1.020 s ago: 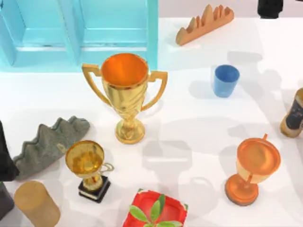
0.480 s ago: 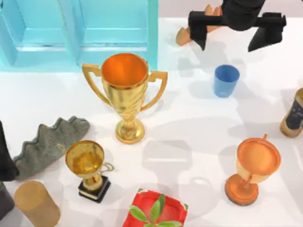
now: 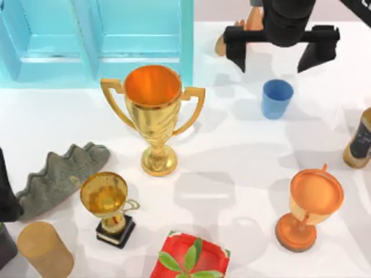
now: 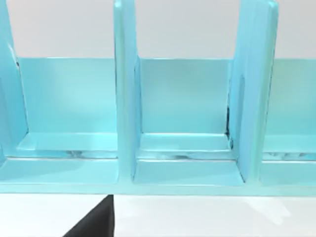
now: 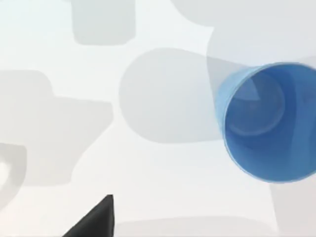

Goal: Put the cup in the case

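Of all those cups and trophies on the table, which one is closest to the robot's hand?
The small blue cup, a plain tumbler without handles or stem. It stands just below the open right hand in the top view; the gold trophies and orange goblet stand much farther off.

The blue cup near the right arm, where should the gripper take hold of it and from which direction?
Grip the cup across its rim, coming straight down: it stands upright, mouth open, with no handle. The right gripper, fingers spread wide, hovers just beyond it, and bare table surrounds it.
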You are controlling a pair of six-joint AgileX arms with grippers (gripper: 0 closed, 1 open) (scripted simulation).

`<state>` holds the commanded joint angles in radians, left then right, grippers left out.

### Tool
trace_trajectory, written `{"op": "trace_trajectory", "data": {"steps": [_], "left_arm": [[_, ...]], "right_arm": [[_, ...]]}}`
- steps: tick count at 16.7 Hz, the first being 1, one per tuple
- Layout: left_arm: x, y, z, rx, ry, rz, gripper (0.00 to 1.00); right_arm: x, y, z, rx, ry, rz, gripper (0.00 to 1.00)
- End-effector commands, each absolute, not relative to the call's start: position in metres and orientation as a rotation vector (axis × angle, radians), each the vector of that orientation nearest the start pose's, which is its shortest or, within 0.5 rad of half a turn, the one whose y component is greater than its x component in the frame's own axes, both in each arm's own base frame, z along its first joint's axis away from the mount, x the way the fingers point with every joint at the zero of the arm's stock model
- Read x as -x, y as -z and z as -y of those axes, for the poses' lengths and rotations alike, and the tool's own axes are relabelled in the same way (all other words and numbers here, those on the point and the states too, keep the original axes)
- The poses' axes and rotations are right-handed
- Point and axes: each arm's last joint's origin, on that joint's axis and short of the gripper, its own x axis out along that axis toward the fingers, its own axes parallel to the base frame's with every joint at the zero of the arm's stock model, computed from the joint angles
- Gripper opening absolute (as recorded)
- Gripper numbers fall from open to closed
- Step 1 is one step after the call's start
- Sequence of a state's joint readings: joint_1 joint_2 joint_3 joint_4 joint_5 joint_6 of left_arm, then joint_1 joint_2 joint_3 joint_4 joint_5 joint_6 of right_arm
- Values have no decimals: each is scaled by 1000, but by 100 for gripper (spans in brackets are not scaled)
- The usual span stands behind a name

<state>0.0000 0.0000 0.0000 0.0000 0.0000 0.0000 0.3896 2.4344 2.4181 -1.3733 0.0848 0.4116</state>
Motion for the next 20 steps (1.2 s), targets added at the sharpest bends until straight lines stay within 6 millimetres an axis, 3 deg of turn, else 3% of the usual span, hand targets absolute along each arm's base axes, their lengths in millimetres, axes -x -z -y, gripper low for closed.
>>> {"op": "trace_trajectory", "data": {"steps": [3, 10, 15, 20], "left_arm": [[-106, -160, 1, 0, 0, 0, 100], [-106, -160, 1, 0, 0, 0, 100], [-106, -160, 1, 0, 0, 0, 100], [-106, -160, 1, 0, 0, 0, 100]], "right_arm": [[-455, -219, -192, -8, 9, -1373, 100], [-470, -142, -193, -8, 7, -1368, 100], [-471, -134, -193, -7, 8, -1371, 100], [-471, -134, -193, -7, 8, -1371, 62]]}}
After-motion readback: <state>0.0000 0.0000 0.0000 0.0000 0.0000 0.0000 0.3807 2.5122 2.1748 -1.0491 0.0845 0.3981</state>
